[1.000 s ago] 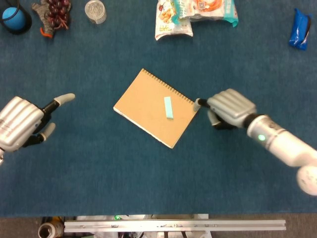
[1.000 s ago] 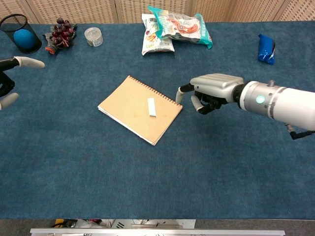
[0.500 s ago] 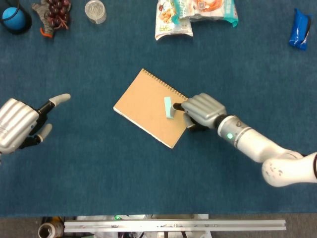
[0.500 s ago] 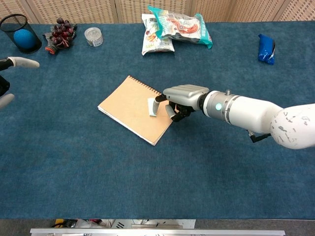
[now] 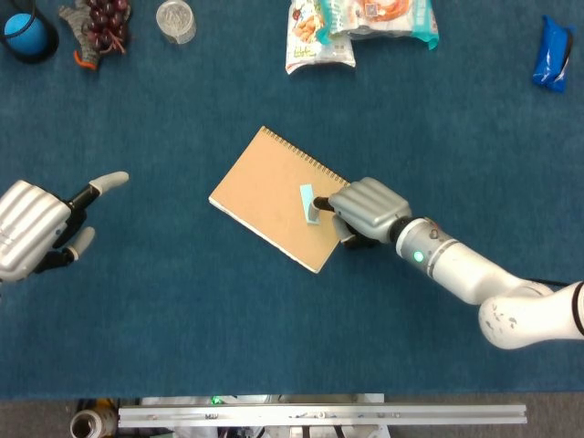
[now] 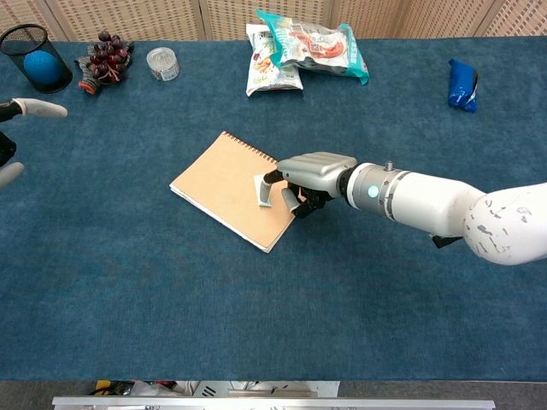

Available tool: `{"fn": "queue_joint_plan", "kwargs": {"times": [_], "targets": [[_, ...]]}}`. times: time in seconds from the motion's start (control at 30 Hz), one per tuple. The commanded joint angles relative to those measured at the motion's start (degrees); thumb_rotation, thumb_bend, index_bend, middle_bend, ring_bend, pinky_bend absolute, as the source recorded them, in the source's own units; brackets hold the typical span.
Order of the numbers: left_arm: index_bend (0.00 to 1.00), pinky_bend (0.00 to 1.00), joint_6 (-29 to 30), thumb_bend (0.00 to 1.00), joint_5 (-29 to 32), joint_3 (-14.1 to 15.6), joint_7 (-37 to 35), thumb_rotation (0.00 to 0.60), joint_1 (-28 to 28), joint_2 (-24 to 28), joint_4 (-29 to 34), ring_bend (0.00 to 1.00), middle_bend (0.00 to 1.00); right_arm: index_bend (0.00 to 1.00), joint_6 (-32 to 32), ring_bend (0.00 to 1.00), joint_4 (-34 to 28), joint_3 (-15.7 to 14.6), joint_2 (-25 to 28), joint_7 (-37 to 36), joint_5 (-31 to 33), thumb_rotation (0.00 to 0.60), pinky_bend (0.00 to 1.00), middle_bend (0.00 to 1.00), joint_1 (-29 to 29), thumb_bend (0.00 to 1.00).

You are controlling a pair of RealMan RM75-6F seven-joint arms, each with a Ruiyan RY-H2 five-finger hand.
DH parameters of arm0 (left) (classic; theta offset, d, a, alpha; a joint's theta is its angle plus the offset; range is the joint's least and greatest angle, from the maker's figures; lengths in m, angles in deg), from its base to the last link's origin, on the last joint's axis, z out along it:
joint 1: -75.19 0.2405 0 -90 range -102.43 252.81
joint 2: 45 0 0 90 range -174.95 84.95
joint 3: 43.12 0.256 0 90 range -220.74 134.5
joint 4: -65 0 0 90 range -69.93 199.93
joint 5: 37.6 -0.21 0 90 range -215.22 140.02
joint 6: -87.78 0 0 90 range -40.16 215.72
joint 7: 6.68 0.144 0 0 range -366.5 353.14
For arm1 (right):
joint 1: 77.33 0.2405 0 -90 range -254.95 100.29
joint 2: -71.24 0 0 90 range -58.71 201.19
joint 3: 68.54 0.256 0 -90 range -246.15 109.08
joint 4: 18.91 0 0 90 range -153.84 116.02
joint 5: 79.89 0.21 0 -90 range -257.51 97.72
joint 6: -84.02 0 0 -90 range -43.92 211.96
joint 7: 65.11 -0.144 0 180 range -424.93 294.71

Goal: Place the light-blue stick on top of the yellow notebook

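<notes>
Nearest, right hand [image 5: 365, 208] over notebook's [image 5: 265, 196] right edge, fingertips on the stick [image 5: 308, 203], which lies on the notebook at counter [image 5: 274, 338] centre; a pinch cannot be confirmed. Left hand [image 5: 36, 226] off left, empty, fingers apart. Far edge: snack bags [image 5: 356, 27], jar [image 5: 175, 20].

The right hand [image 5: 365, 210] covers the near end of the light-blue stick [image 5: 307, 202], so whether its fingertips pinch the stick or only touch it cannot be told. In the chest view the left hand [image 6: 17, 128] is cut off by the picture's edge, only fingers showing.
</notes>
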Motion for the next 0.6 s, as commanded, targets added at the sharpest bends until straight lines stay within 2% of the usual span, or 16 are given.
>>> {"fn": "queue_joint_plan", "kwargs": {"times": [0.03, 0.43, 0.6], "targets": [[0.13, 0.87, -0.1, 0.46, 0.0, 0.0, 0.0, 0.600, -0.1, -0.1, 0.0, 0.91, 0.84, 0.31, 0.0, 1.00, -0.3, -0.4, 0.1, 0.3, 0.3, 0.600, 1.00, 1.00, 0.3, 1.00], [0.13, 0.87, -0.2, 0.46, 0.5, 0.3, -0.5, 0.600, -0.2, -0.5, -0.6, 0.91, 0.84, 0.31, 0.6, 1.00, -0.6, -2.9, -0.6, 3.4, 1.4, 0.600, 1.00, 1.00, 1.7, 1.00], [0.13, 0.87, -0.1, 0.46, 0.6, 0.3, -0.9, 0.600, -0.3, -0.7, -1.1, 0.91, 0.84, 0.31, 1.7, 1.00, -1.2, -3.0, -0.7, 4.1, 2.0, 0.600, 1.00, 1.00, 1.9, 1.00]]}}
